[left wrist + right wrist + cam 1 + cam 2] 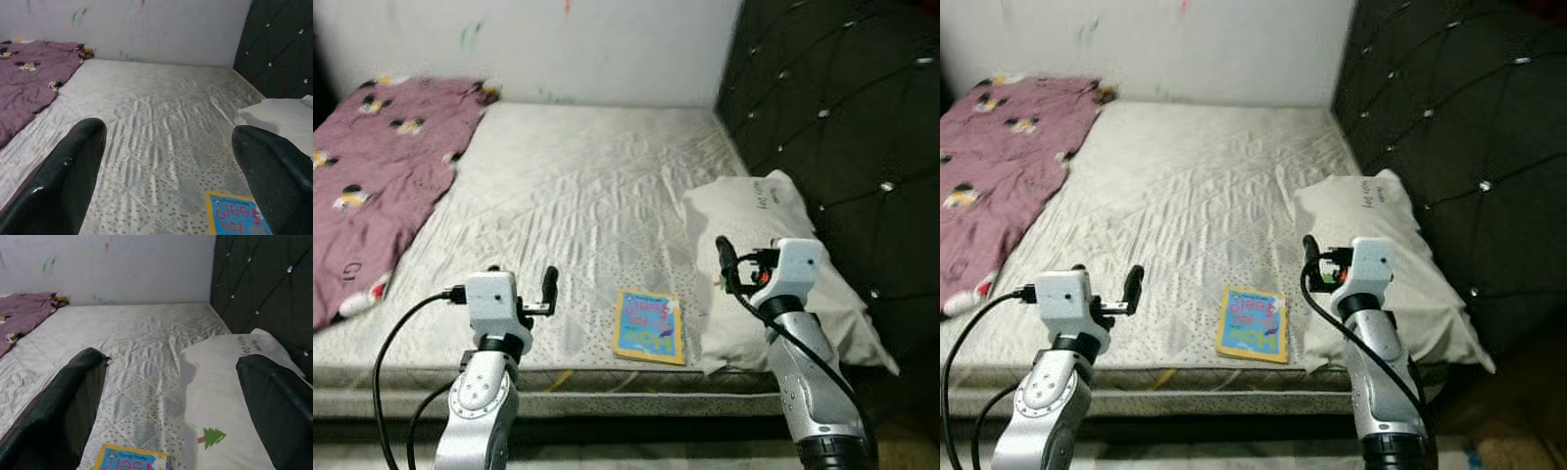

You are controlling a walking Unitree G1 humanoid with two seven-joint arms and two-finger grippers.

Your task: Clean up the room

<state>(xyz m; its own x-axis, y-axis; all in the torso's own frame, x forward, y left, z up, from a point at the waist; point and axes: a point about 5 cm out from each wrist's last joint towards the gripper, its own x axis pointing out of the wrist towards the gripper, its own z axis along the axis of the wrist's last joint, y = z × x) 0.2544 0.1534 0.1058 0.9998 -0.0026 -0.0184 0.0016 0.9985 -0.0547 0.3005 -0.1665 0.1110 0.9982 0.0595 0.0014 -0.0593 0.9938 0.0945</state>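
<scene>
A purple blanket with cartoon prints lies on the left side of the bed, against the wall. The left gripper hovers over the near edge of the mattress, fingers spread wide and holding nothing. Just to its right a yellow-edged book lies flat near the bed's front edge. The right gripper hangs over the white pillow, likewise wide open and empty. The pillow rests beside the black tufted headboard.
</scene>
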